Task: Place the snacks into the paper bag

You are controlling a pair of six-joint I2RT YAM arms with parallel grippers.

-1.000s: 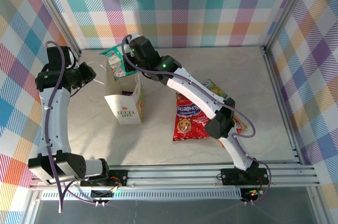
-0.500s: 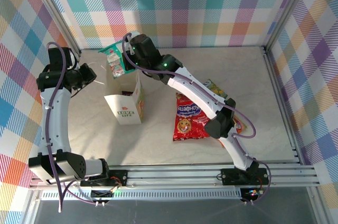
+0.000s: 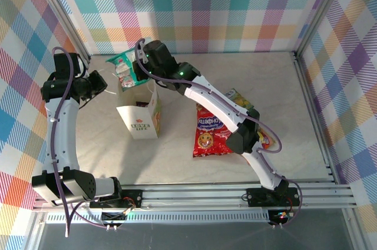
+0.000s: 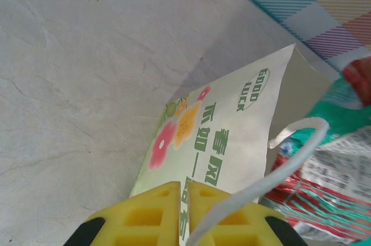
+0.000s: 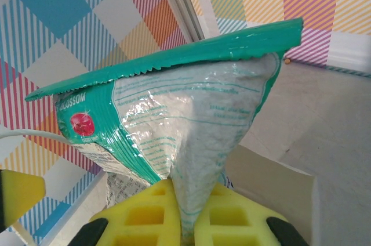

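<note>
Pale marbled table top (image 3: 177, 155), plaid walls. Green-yellow packet (image 3: 238, 97) and orange packet (image 3: 268, 141) largely covered by right arm. Counted: four packets, one bag. Large red foil packet (image 3: 212, 135) laid flat, right of white printed paper bag (image 3: 140, 114). Teal-white crinkly packet (image 5: 191, 112) clamped in right gripper (image 5: 188, 199), held above far edge of bag mouth. Left gripper (image 4: 184, 191) closed on white cord handle (image 4: 278, 165).

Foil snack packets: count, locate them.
4: teal-white packet in right gripper above white paper bag; large red packet on table; green-yellow, orange packets by right arm. Others possibly hidden.
</note>
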